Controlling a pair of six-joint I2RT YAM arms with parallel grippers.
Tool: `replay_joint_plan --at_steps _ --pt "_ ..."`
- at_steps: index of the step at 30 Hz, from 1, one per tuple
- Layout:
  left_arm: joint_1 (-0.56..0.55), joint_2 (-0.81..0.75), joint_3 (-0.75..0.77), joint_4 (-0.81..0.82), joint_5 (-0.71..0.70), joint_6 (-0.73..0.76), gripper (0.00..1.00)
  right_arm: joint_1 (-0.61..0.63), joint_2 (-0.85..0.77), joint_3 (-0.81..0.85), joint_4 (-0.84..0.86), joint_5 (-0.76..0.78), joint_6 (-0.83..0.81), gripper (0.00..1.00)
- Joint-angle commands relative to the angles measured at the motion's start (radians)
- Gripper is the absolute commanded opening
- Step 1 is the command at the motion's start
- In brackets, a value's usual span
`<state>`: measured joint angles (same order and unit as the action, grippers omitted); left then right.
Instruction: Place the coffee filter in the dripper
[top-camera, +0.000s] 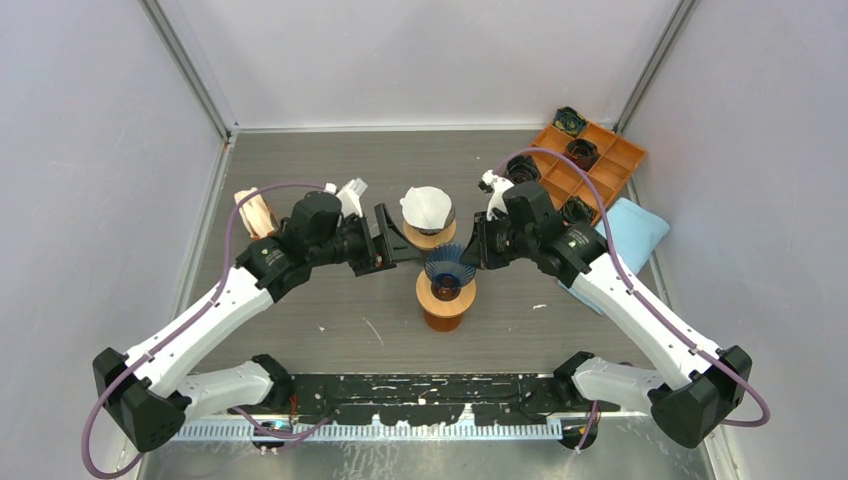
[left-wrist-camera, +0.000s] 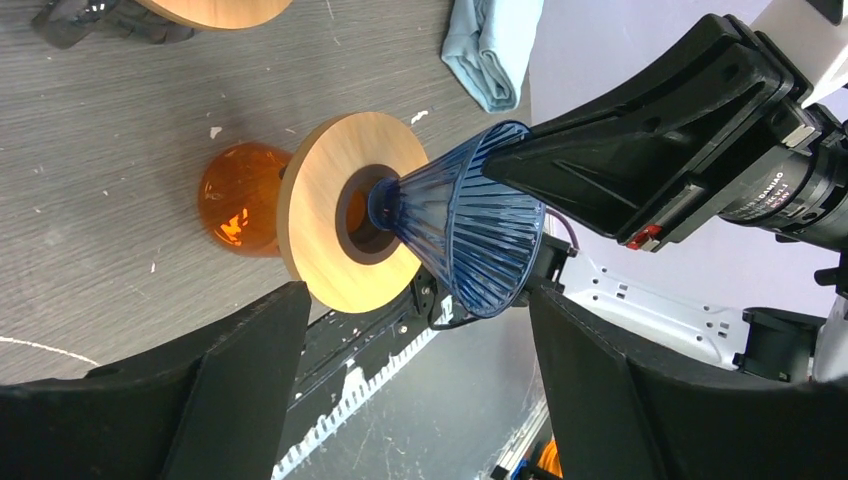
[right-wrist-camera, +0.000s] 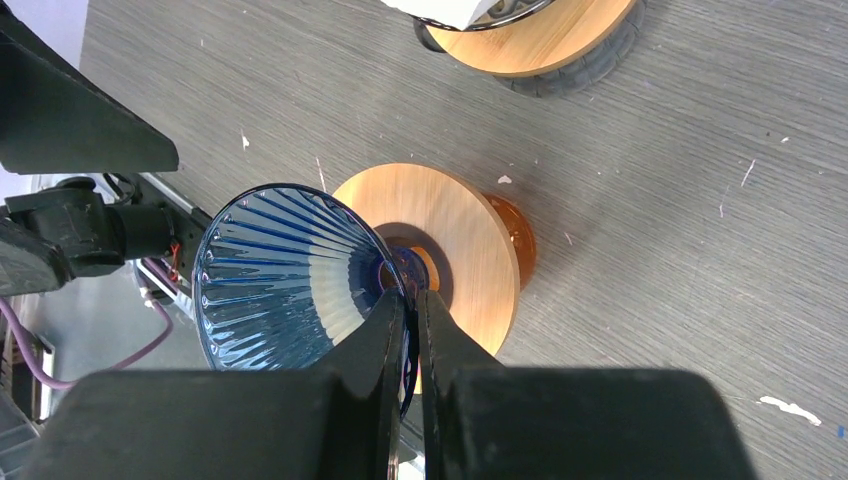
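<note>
Two white-and-black arms on a black base rail

The left arm (top-camera: 215, 310) and right arm (top-camera: 640, 310) stand at either end of the base rail (top-camera: 430, 392). Each has white shells, black joint housings and a looping purple cable (top-camera: 280, 186). Farthest from the rail, the left gripper (top-camera: 393, 238) and right gripper (top-camera: 472, 255) have black wedge fingers (left-wrist-camera: 240, 400). The right gripper's housing has a small red tab.
</note>
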<state>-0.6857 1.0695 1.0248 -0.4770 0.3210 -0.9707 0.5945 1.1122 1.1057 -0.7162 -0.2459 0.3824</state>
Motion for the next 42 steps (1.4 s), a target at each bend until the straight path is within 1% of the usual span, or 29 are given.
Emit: replay_joint_plan --at_steps 1,9,13,21,27,30,33,36,42 --pt "-0.021 0.025 0.034 0.081 -0.003 -0.014 0.81 0.013 -0.011 -0.020 0.096 -0.001 0.015 0.01" --pt "-0.050 0.078 0.043 0.097 0.001 -0.009 0.69 0.026 -0.003 -0.082 0.141 0.007 0.017 0.01" --pt "-0.067 0.108 0.041 0.097 0.003 -0.004 0.59 0.028 0.005 -0.100 0.150 0.009 0.010 0.01" --pt "-0.091 0.156 0.048 0.083 0.000 0.008 0.44 0.032 0.015 -0.118 0.151 0.020 -0.003 0.01" --pt "-0.109 0.190 0.060 0.077 -0.002 0.017 0.30 0.035 0.021 -0.119 0.137 0.033 -0.019 0.01" --pt "-0.114 0.193 0.068 0.064 -0.013 0.026 0.19 0.037 0.024 -0.117 0.123 0.041 -0.025 0.01" --pt "-0.119 0.208 0.078 0.038 -0.028 0.038 0.12 0.037 0.036 -0.104 0.096 0.042 -0.034 0.01" --pt "-0.129 0.233 0.101 -0.006 -0.054 0.061 0.09 0.037 0.046 -0.098 0.073 0.051 -0.046 0.01" --pt "-0.167 0.262 0.140 -0.082 -0.105 0.102 0.06 0.041 0.072 -0.102 0.037 0.066 -0.065 0.01"
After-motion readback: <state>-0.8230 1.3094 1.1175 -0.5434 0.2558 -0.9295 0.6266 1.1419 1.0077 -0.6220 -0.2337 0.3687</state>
